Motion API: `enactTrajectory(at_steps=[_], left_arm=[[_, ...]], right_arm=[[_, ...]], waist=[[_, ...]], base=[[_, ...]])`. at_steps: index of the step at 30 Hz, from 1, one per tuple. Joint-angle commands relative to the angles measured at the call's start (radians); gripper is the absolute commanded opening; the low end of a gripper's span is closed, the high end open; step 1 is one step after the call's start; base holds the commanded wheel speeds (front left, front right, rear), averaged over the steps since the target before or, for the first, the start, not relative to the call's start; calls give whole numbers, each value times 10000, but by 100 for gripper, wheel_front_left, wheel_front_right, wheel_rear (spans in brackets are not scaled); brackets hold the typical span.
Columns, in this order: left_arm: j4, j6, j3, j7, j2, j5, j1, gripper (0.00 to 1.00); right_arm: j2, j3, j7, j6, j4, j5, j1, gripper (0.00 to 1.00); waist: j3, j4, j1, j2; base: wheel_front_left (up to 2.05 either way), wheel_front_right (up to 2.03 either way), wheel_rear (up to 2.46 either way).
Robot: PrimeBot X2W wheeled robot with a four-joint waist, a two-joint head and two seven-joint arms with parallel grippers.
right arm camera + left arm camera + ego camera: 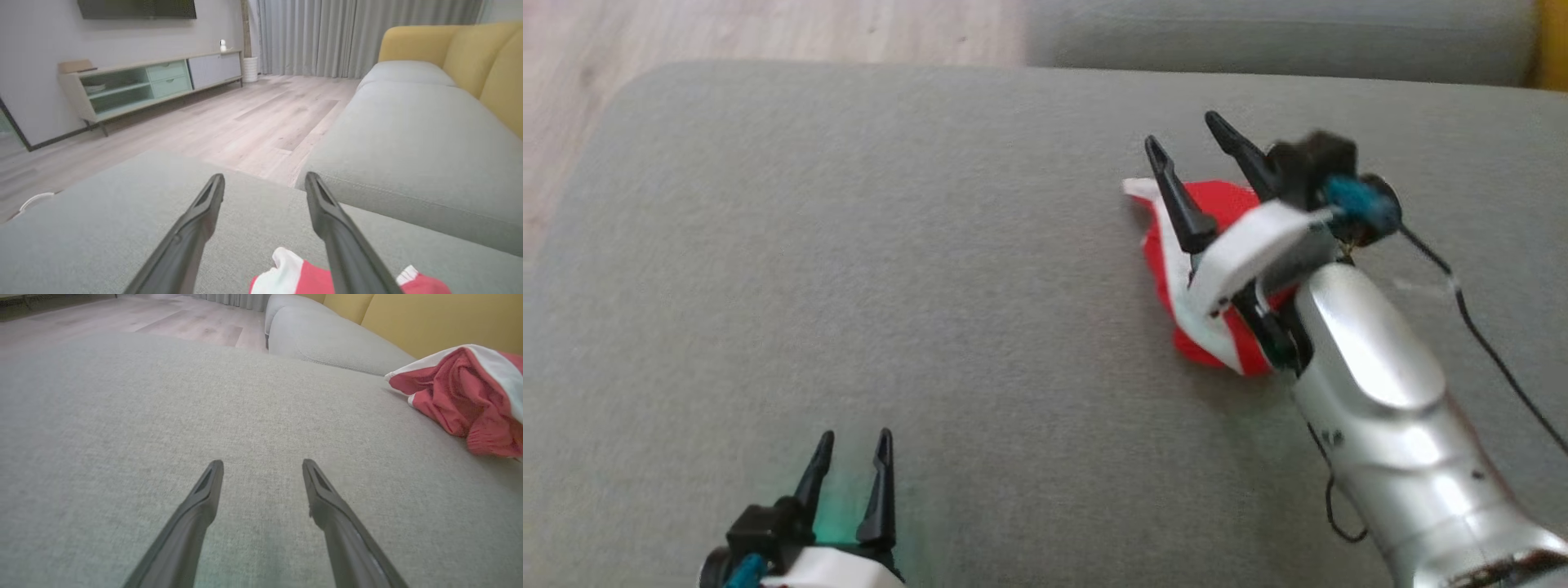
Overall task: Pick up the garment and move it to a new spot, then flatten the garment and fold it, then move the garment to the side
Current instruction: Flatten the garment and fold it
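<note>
Now right end effector (pixel 1181 128) angled over crumpled garment (pixel 1218 200), released; left end effector (pixel 856 433) apart, released, empty.

A grey sofa (pixel 408 134) with yellow backrests (pixel 470 53) stands on pale wood flooring (pixel 229 118), a low cabinet (pixel 155 81) and grey curtains (pixel 327 36) beyond

Grey upholstered seat (pixel 849 286) spanning the head view, with pale wood floor (pixel 768 33) at 11 o'clock. Right wrist view: second grey cushion (pixel 408 155) at 3 o'clock, yellow backrest (pixel 482 61) at 2, grey curtains (pixel 347 36) at 12, low sideboard (pixel 143 85) at 10, below a dark wall screen (pixel 137 8).
</note>
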Motion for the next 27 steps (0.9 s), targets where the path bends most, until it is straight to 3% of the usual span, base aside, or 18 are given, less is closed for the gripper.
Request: enactTrajectory(at_steps=[1, 6, 11, 16, 17, 20, 21, 27], left_arm=[[-179, -48, 154, -106, 11, -136, -345, 100], [222, -52, -123, -106, 9, -466, -397, 100], [546, -54, -290, -106, 8, -700, -657, 100], [524, -54, -387, -107, 8, -839, -807, 100], [513, -55, -394, -107, 8, -861, -819, 100], [500, -55, -423, -107, 8, -923, -854, 100], [505, -55, -427, -107, 8, -929, -867, 100], [365, -56, -604, -107, 7, -985, -976, 100]], right_arm=[[74, 235, 278, -9, 31, -27, -180, 100], [74, -338, 1958, -9, 1668, 173, -1313, 100], [74, -727, 2962, -9, 3049, -557, -2168, 100], [74, -716, 3277, -9, 3837, -995, -2376, 100], [74, -711, 3298, -9, 3939, -1015, -2376, 95], [74, -684, 3304, -9, 4155, -1097, -2436, 13], [74, -673, 3299, -9, 4208, -1091, -2458, 0], [74, -389, 2373, -9, 3865, -573, -2640, 0]], waist=[[248, 371, -1, -1], [447, 819, -1, -1], [666, 1170, -1, -1], [786, 1331, -1, -1], [798, 1336, -1, -1], [826, 1335, -1, -1], [832, 1335, -1, -1], [771, 1468, -1, -1]], base=[[0, 0, 0], [0, 0, 0], [0, 0, 0], [0, 0, 0], [0, 0, 0], [0, 0, 0], [0, 0, 0], [0, 0, 0]])
